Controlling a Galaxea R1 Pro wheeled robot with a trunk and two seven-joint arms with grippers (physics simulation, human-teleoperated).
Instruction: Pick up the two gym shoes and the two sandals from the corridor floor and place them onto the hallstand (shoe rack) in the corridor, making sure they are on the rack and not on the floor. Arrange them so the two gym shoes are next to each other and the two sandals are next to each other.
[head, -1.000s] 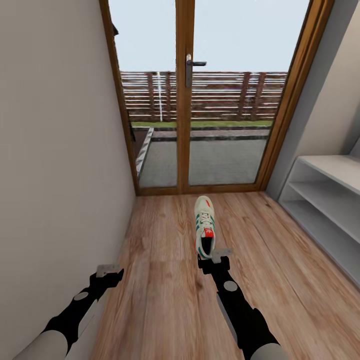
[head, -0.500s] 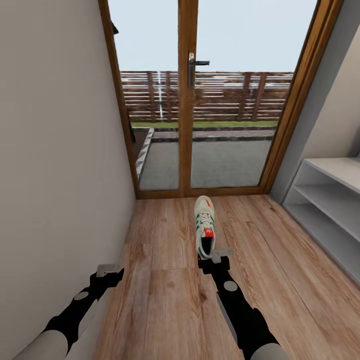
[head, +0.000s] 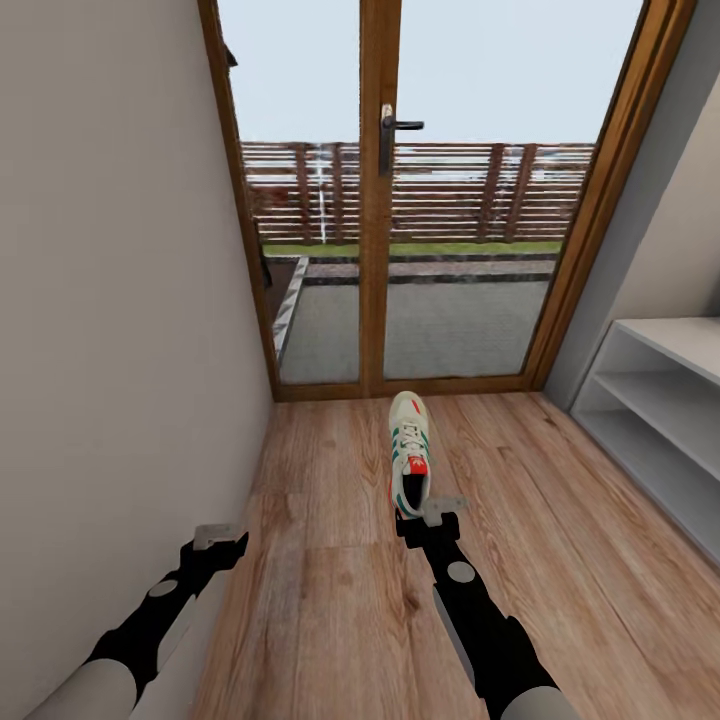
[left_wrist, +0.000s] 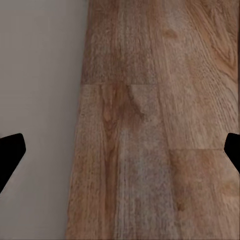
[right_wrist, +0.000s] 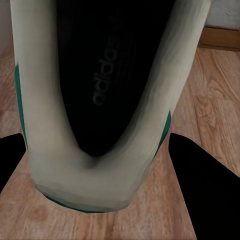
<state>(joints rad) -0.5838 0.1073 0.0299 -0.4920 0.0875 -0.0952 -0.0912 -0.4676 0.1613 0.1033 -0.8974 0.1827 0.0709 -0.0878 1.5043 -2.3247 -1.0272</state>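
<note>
The hallstand (head: 655, 400) stands ahead and to the right of the right gripper (head: 428, 519), against the right-hand wall; its top surface and the two open shelf tiers that can be seen carry nothing. The right gripper is extended forward over the corridor floor (head: 330, 600) and holds one gym shoe (head: 409, 452) by its heel end, the toe pointing away from the gripper toward the glazed door (head: 385, 190). In the right wrist view the gym shoe (right_wrist: 107, 95) fills the space between the two dark fingertips (right_wrist: 200, 185), its dark insole and cream collar facing the camera, with a green stripe visible at each side. The fingers sit close against the heel on both sides, so the gripper is clamped on the shoe. The shoe appears raised off the floor, although the clearance beneath the sole cannot be confirmed. The left gripper (head: 220, 545) is low, beside the left-hand wall (head: 110, 300) and well apart from the shoe. In the left wrist view its fingertips (left_wrist: 10, 152) sit at opposite edges of the picture, spread wide with nothing between them; below them lie the floor planks (left_wrist: 160, 125) and the base of the wall (left_wrist: 40, 75).
</note>
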